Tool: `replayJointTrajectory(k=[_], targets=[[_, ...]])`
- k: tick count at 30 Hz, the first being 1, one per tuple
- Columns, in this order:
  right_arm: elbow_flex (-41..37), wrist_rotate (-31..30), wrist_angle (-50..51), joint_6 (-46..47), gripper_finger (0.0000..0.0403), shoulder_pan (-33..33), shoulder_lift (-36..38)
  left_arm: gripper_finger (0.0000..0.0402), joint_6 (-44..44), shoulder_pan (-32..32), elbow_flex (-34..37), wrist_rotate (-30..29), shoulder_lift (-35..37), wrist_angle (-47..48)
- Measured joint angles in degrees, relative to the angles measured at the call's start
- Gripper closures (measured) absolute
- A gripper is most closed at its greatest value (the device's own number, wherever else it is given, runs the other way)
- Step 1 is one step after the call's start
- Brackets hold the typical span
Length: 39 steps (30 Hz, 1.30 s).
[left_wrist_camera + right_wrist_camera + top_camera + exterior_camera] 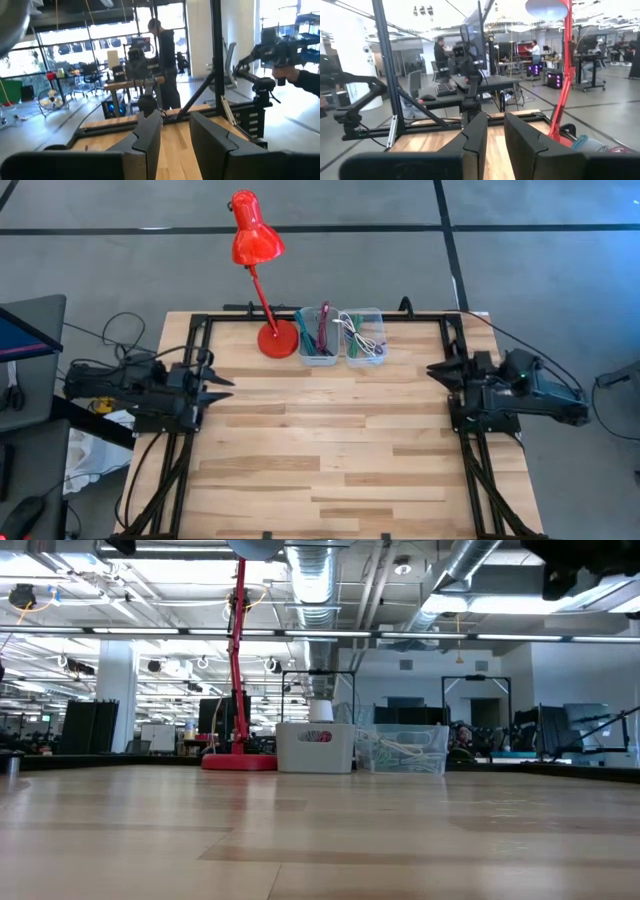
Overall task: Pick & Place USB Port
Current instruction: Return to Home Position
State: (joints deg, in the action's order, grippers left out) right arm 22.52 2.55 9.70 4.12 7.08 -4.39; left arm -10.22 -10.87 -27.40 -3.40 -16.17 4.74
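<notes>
— Cables (325, 330)?
— Top centre of high view: in gray bin (318, 360) and clear bin (366, 361), right of red lamp (256, 238).
— Your jaws?
— L jaws, R jaws both slightly apart, mid-left and mid-right over table (330, 450).

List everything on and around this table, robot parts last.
desk lamp: one, red, base at the table's far edge, beside the gray bin.
gray bin: one, between the lamp base and the transparent bin.
transparent bin: one, clear, next to the gray bin.
charger cables: several, pink, dark, white, green, inside both bins.
table: one, light wood.
people: several, dark and light clothes, around the table.
left gripper: dark, left edge, open, empty.
right gripper: dark, right edge, open, empty.
</notes>
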Motion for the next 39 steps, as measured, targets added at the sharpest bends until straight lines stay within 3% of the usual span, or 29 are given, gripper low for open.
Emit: replayJointTrajectory(k=[5, 18, 29, 39], targets=[[0.0, 0.0, 2.7, 0.0, 0.0343, -1.3, 4.3, 0.0297, -0.7, 0.0, 2.1, 0.0, 3.5, 0.2], [2.6, 0.0, 8.2, -0.4, 0.0343, -1.9, 4.1, 0.0297, -0.9, 0.0, 6.5, 2.2, 16.0, 0.2], [2.6, 0.0, 8.9, -0.2, 0.0343, -1.9, 4.2, 0.0297, 0.5, 0.0, 7.9, 2.2, 16.1, 0.7], [5.5, 0.2, 15.3, -0.9, 0.0343, -1.9, 4.2, 0.0297, 2.0, 0.0, 8.0, 4.4, 16.1, 3.7]])
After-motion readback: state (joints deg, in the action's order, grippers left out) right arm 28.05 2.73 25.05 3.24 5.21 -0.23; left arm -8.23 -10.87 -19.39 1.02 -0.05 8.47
